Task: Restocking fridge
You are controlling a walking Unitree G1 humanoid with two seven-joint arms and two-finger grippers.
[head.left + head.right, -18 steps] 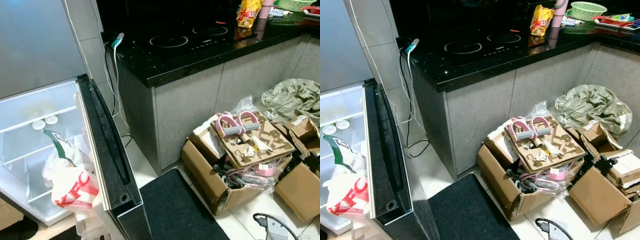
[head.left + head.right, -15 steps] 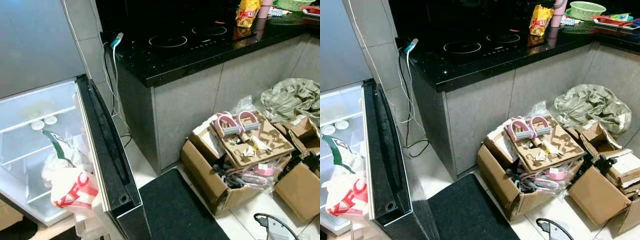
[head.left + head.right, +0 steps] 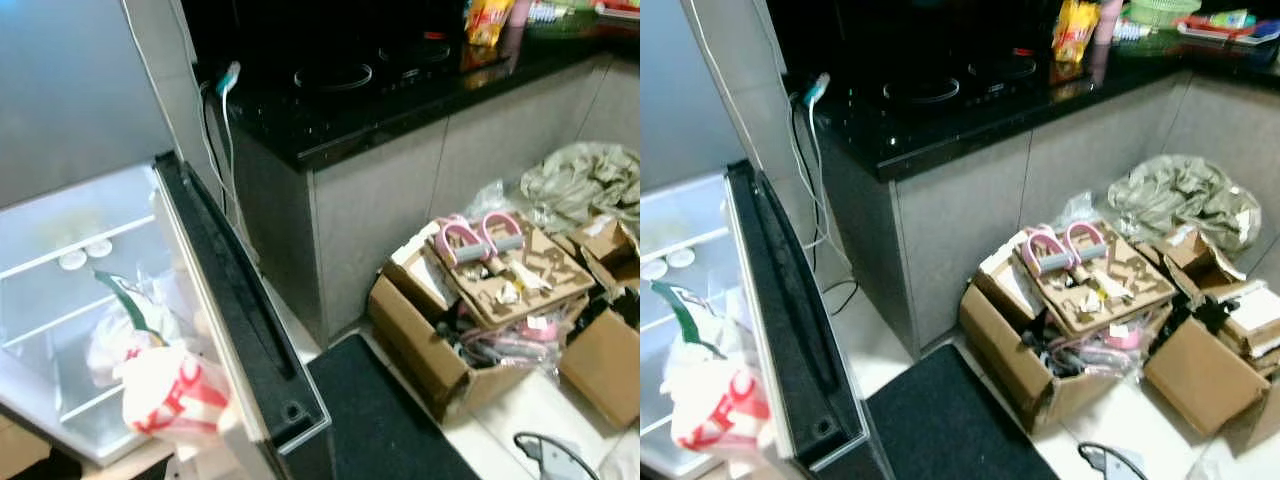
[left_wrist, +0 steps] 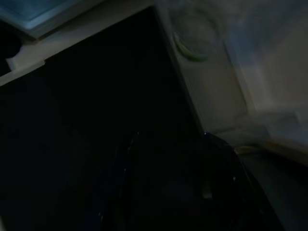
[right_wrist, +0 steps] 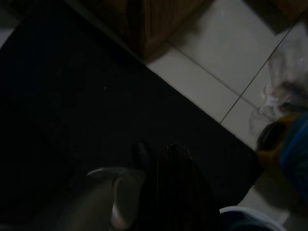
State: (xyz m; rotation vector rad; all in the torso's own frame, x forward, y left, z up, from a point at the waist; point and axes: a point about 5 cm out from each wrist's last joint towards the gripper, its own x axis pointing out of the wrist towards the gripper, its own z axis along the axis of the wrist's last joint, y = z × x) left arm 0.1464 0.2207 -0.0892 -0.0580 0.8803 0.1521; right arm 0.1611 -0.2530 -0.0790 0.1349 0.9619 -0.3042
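Note:
The fridge stands open at the left, its door swung toward me with the black edge up. A red and white KFC bag sits in the door rack beside a white bag with a green strip. Two small round lids lie on the shelf above. My left gripper hangs in the dark near a pale fridge part. My right gripper hangs over the black mat.
A black counter with a hob stands to the right of the fridge, with a yellow snack bag on it. Cables hang beside it. Open cardboard boxes crowd the floor at right. A black mat lies before me.
The whole picture has shifted and blurred, so the camera has moved. The fridge door has swung further open, carrying the KFC bag with it.

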